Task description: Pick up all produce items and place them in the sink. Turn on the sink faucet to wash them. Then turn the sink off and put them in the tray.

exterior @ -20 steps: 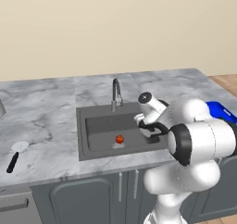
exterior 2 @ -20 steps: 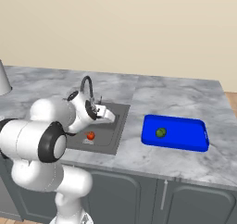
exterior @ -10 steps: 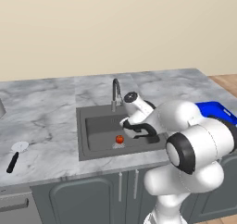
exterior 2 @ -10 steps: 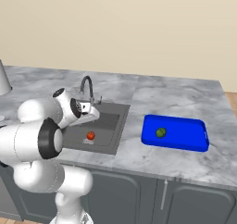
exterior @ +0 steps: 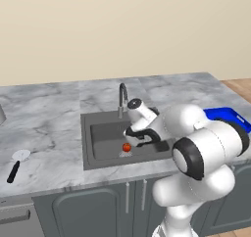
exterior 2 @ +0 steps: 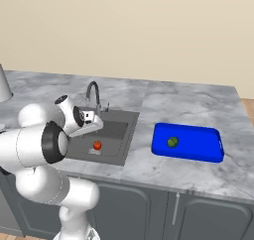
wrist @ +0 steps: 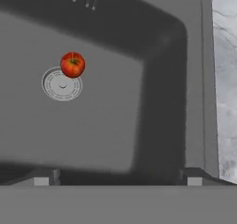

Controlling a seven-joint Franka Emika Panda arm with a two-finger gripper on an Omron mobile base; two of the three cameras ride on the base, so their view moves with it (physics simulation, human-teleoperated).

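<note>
Black-handled utensil (exterior: 15,165) lying at far left on grey marble worktop (exterior: 44,128). In the sink (exterior: 100,138), red tomato (wrist: 72,64) resting at the drain's edge, below the faucet (exterior: 121,97). Tool (wrist: 118,180) poised over the basin, fingers spread wide, gripping nothing. Further right, green item (exterior 2: 172,142) sitting inside blue tray (exterior 2: 208,152).

You are looking at a glossy white arm (exterior: 206,148) built of rounded, bulbous segments, with dark grey-black rings showing at its joints. A dark band is wrapping the wrist, and the gripper (wrist: 118,177) is showing small grey-tipped dark fingers.
</note>
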